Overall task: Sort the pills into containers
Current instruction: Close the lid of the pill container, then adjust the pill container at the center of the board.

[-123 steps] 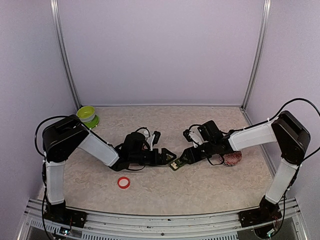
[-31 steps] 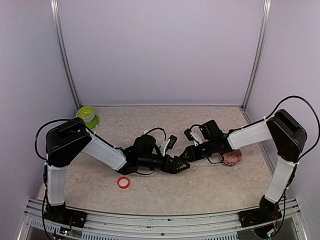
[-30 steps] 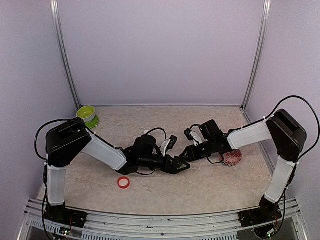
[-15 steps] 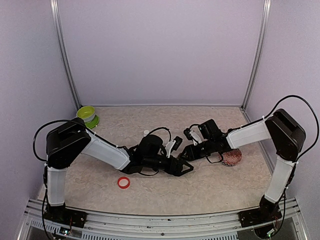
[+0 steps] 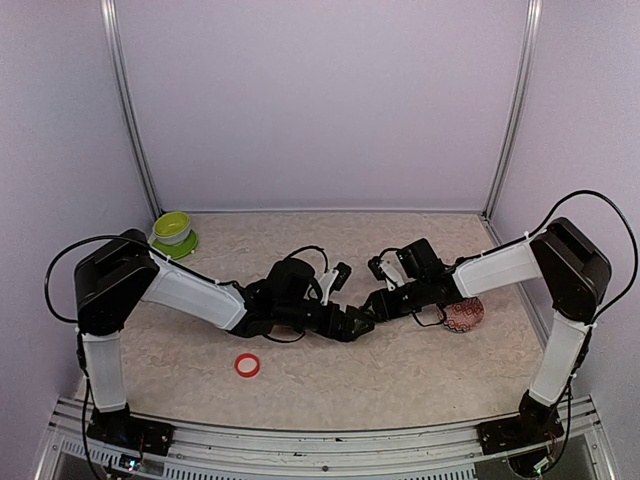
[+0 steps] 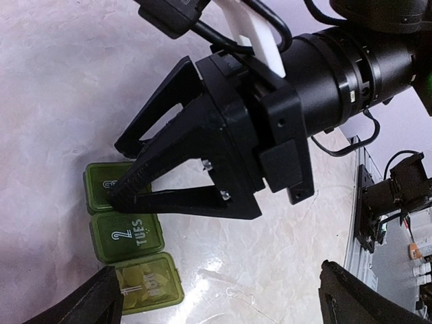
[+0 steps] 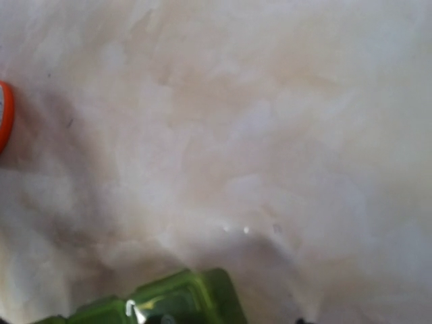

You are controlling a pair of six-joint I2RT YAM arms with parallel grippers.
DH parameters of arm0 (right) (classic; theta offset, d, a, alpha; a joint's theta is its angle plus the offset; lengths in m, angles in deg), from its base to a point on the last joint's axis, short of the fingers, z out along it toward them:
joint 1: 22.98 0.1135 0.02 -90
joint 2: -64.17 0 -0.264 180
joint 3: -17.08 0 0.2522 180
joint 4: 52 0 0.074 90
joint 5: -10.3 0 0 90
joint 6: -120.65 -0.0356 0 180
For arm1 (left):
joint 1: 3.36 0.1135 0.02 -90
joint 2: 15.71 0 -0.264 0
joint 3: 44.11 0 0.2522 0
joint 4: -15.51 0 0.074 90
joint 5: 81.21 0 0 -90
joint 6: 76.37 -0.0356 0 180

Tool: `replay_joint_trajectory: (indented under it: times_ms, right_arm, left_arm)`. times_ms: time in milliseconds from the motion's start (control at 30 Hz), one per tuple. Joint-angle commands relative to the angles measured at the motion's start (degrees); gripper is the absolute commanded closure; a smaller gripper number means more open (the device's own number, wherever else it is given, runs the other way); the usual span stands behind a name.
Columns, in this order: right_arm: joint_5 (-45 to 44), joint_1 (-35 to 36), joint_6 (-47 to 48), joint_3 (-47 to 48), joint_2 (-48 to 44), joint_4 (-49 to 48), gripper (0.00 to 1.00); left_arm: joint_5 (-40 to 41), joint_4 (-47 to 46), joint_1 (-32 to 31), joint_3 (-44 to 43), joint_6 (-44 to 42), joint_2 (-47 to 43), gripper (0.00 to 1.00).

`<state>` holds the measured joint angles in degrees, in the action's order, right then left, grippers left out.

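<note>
Touching the containers (image 6: 127, 236), the right gripper (image 6: 115, 170) gapes.

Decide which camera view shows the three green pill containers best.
Left wrist: all three containers show, labels partly readable, one partly under the right tool. Right wrist catches only a blurred corner; in the top view they are hidden.

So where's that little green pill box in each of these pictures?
Top view: hidden under the left hand, mid-table.
Left wrist view: pill box at lower left, three compartments.
Right wrist view: one corner at the bottom edge.
Shared landmark: the right hand, black fingers over the box in the left wrist view.
</note>
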<state>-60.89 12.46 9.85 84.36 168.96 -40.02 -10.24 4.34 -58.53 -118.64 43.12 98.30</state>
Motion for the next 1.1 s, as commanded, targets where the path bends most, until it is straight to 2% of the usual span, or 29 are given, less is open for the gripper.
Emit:
replay_joint_trajectory:
  times_ms: [0,500,800,1067]
  right_arm:
    - [-2.37,0.39,-0.12,0.17,-1.34,2.93,0.46]
    - [-3.25,1.64,0.53,0.31,-3.98,4.24,0.44]
    - [-3.41,1.96,0.15,0.68,-2.38,4.06,0.46]
    - [-3.43,2.09,0.07,0.57,-1.35,3.98,0.48]
  left_arm:
    - [0.94,2.09,-0.30,0.28,-1.09,-3.16,0.01]
    - [-3.13,-4.14,-1.70,3.15,1.62,-2.21,0.01]
    - [-5.27,-1.46,-2.48,-0.15,1.79,1.39,0.01]
    - [-1.33,2.40,-2.28,-1.54,2.13,6.34,0.01]
